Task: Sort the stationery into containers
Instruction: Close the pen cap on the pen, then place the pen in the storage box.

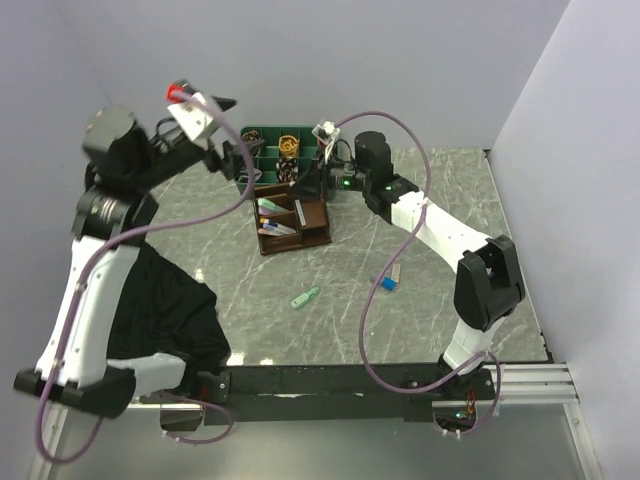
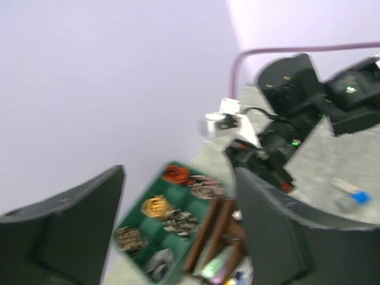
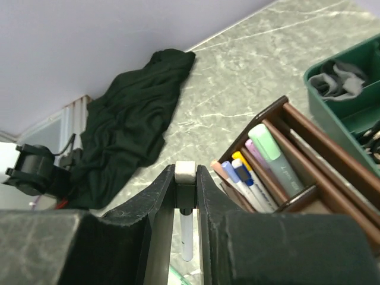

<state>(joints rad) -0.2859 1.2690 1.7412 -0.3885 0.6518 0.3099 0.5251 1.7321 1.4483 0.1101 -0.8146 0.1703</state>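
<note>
I see the dark brown organiser (image 1: 313, 228) upright mid-table, its compartments open-topped. One long slot holds a mint-green highlighter (image 3: 274, 157) and coloured pens (image 3: 243, 178), leaning together. A mint-green clip (image 1: 306, 297) lies loose on the table in front of it, and a blue-capped marker (image 1: 390, 277) lies further right. A white pen (image 3: 187, 237) is pinched between the right gripper (image 3: 186, 178) fingers.

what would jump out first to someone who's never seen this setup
The dark brown organiser stands in the middle of the table with several pens in it, and a green tray of small bits sits right behind it. The right gripper is shut on a white pen close by, and the left gripper hangs open high above the table. A black cloth lies heaped at the left.
</note>
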